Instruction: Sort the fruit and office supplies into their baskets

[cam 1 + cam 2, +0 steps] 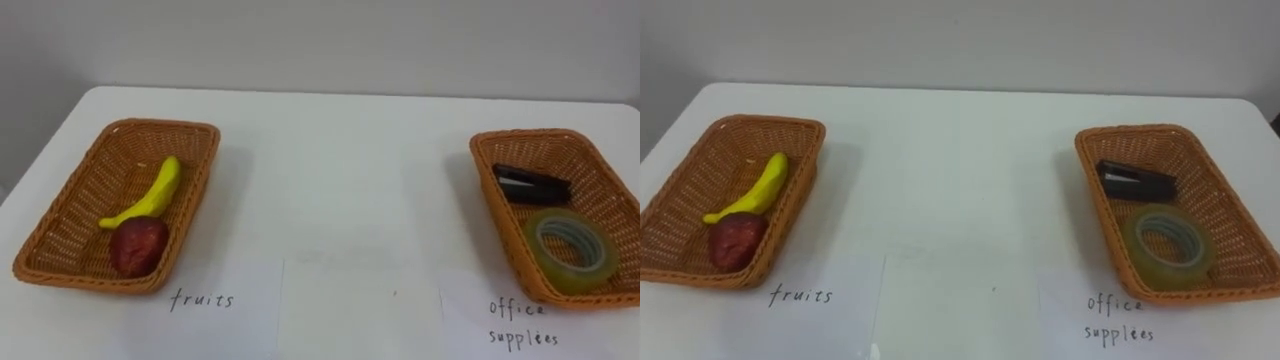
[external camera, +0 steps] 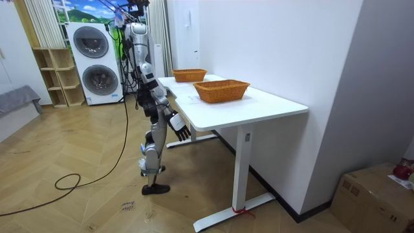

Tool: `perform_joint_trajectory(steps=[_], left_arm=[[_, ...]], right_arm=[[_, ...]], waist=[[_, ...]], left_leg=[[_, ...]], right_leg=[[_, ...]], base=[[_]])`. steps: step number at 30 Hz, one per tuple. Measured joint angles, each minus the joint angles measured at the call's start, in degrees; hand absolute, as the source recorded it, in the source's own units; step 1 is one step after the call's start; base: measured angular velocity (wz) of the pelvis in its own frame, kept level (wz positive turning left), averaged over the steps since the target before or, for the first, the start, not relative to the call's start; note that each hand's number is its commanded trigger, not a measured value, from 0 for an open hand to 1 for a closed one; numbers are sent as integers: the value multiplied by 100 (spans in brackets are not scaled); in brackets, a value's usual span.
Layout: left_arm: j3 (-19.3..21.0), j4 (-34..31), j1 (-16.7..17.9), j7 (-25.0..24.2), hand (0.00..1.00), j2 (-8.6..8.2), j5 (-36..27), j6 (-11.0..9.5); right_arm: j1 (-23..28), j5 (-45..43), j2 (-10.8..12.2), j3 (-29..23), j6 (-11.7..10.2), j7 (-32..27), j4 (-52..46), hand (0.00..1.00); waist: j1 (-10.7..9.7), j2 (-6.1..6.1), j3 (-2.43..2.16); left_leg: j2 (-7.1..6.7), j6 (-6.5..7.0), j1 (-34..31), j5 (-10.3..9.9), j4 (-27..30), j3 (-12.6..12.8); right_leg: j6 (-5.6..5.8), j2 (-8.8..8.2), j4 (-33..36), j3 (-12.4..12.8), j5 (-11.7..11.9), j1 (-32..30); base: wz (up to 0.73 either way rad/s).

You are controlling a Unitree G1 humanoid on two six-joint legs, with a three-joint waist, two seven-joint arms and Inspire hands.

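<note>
A yellow banana and a dark red apple lie in the left wicker basket, which has a paper label reading fruits in front of it. A black stapler and a roll of clear tape lie in the right wicker basket, labelled office supplies. In the room view I stand at the long edge of the white table. My right hand hangs below the tabletop with relaxed fingers, holding nothing.
The white tabletop stretches between the two baskets. A wall runs behind the table. Washing machines and a shelf stand behind me.
</note>
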Motion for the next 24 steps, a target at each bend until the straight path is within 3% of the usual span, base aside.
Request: perform_joint_trajectory(steps=[5,13,24], left_arm=[[-10,5,-26,-38,0,-1,4,0],[-19,5,-106,-37,0,0,250,3],[-15,7,-132,3,0,-4,504,29]], right_arm=[[-48,5,7,8,10,150,54,0],[-50,9,10,23,12,162,49,0],[-23,77,16,20,12,121,53,0]], waist=[[-1,-18,-4],[-2,-66,39],[-15,-51,14]], left_leg=[[11,-2,9,-1,31,-2],[16,-9,14,-21,29,-10],[14,-8,45,-23,30,-5]], right_leg=[[-5,4,2,3,3,32],[-6,15,2,22,4,43],[-7,19,7,70,4,54]], base=[[2],[0],[0]])
